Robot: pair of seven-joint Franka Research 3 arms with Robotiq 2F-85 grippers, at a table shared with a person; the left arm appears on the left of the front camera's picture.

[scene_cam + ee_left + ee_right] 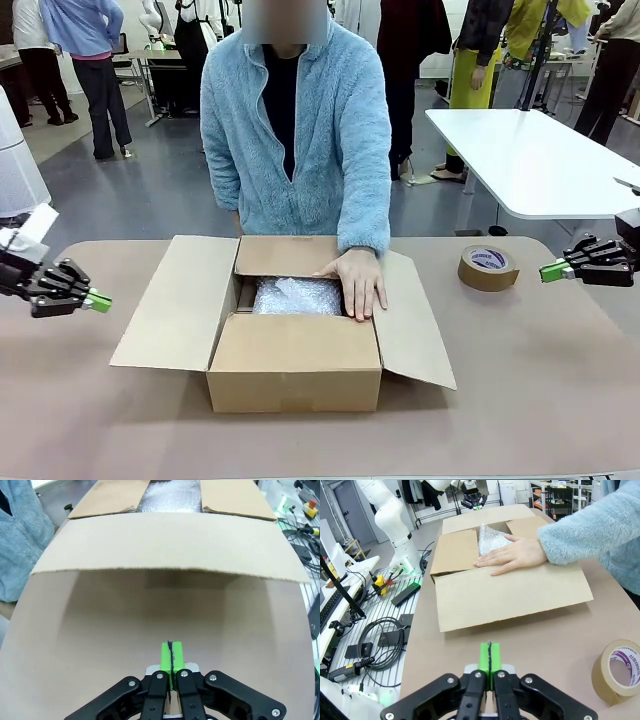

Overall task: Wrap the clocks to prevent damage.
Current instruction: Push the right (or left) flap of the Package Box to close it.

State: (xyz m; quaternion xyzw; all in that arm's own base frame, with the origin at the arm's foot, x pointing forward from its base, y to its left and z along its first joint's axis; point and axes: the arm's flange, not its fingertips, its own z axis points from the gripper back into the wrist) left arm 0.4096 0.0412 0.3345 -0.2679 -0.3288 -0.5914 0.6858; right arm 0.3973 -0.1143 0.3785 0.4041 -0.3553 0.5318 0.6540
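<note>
Resting inside the open brown cardboard box (295, 375) at mid-desk, the whitish pillow-shaped bubble-wrap bundle (297, 296) lies lengthwise between left pincer (100, 300) and right pincer (545, 271), both pressed together, empty, at opposite desk edges; the person's hand (357, 280) is nearest.

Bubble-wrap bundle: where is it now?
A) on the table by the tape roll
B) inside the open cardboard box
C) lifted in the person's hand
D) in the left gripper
B: the bubble-wrap bundle lies inside the open cardboard box, the person's hand resting at its edge.

Table (520, 400) with box (295, 375), tape roll (488, 268)
</note>
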